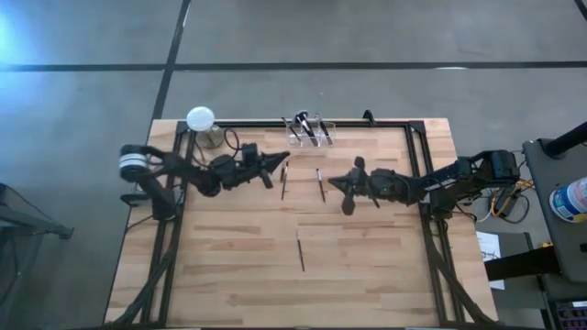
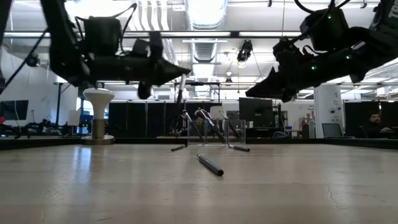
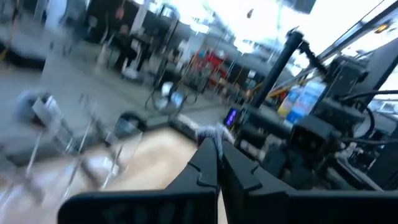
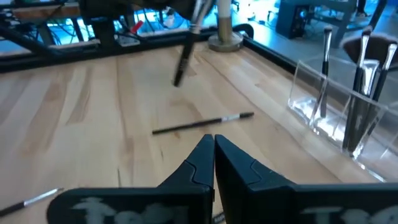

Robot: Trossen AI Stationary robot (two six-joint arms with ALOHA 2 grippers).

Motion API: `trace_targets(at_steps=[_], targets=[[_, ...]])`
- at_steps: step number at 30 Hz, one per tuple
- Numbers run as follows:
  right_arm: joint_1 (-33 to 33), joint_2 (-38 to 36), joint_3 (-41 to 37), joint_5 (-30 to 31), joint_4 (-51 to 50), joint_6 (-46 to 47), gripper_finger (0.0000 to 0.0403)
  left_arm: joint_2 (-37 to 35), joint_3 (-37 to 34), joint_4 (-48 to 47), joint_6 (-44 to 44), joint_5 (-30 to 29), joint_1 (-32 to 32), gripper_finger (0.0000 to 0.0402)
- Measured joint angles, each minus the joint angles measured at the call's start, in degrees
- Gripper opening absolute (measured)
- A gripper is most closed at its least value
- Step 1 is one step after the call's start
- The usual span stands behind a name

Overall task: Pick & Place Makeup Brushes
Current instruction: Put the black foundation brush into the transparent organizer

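Note:
My left gripper (image 1: 278, 165) is shut on a thin dark makeup brush (image 1: 284, 181) left of the table's middle, and the brush also shows in the right wrist view (image 4: 184, 55). My right gripper (image 1: 334, 181) is shut and empty, hovering just right of a second brush (image 1: 319, 183) that lies flat on the table; this brush also shows in the right wrist view (image 4: 202, 123). A third brush (image 1: 300, 252) lies flat nearer the front and also shows in the low view (image 2: 210, 164). Several more brushes stand in a clear holder (image 1: 310, 130) at the far edge. My left gripper pinches the brush's upper end (image 4: 198, 14) between its two shut fingers (image 3: 211, 163). The fingers come level from the table's left. The brush hangs below them, tilted, with its dark lower end (image 4: 178, 79) just above the wood.
A white ball-topped stand (image 1: 200, 119) is at the far left corner and also shows in the low view (image 2: 98, 115). A black frame (image 1: 417, 165) runs along the table's sides and far edge. Bare wood (image 1: 229, 266) lies toward the near edge.

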Motion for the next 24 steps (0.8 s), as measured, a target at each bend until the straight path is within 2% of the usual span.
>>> trace_targets(at_steps=[4,8,16,24], targets=[[0.0,0.0,1.1,0.1,-0.1,-1.2,0.0008,6.4,5.8,8.5,6.3,0.0,2.0,0.0000],[0.0,0.0,1.4,0.1,-0.1,-1.8,0.0008,10.8,12.6,9.9,10.1,0.4,5.8,0.0000],[0.0,0.0,1.3,0.1,-0.7,-1.8,0.0008,17.8,21.3,9.9,10.1,5.3,15.6,0.0000],[-0.2,0.0,1.3,0.3,-0.6,-2.9,0.0008,24.9,26.3,9.9,8.3,6.8,19.5,0.0000]])
